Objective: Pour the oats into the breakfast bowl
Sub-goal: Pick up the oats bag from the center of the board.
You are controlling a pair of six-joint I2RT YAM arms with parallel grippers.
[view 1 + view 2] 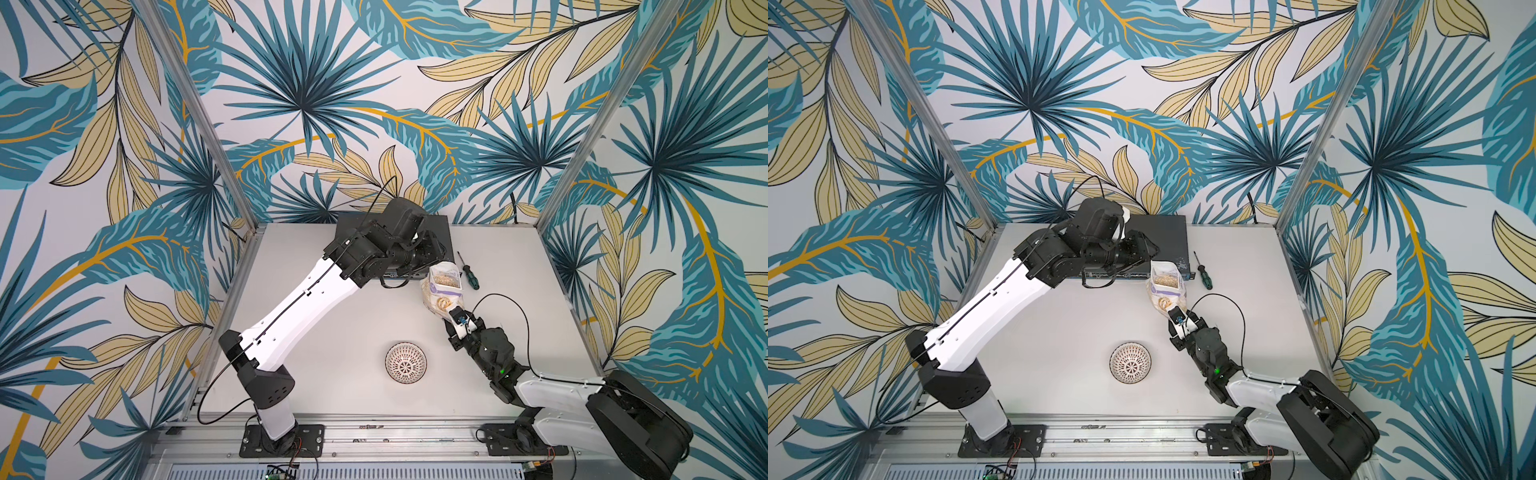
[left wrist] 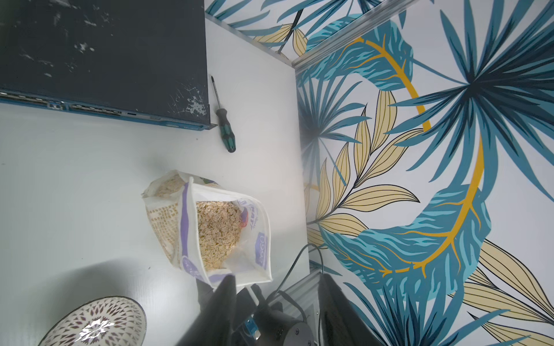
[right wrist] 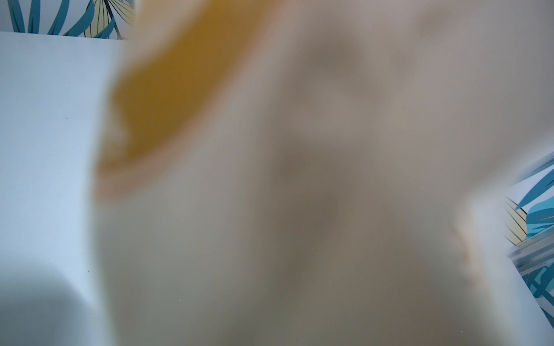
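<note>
Blurred beige wall of oats pouch (image 3: 299, 179) filling right wrist lens, gold patch at one side. Clamped on its lower end: right gripper (image 1: 450, 311). Pouch near upright, mouth open, pale flakes visible inside from left wrist view; lifted or resting on table (image 1: 332, 324), cannot tell. By pouch mouth, left gripper (image 2: 277, 277) unclenched, jaws about half open, nothing between them; one finger (image 2: 223, 296) tip at pouch rim, contact unclear. Small breakfast bowl (image 1: 405, 362) on table nearer front edge, well apart from pouch, lattice pattern showing inside. Green-handled screwdriver (image 1: 470, 274) flat just beside pouch, near corner of dark flat box (image 1: 440, 232) against back wall.
</note>
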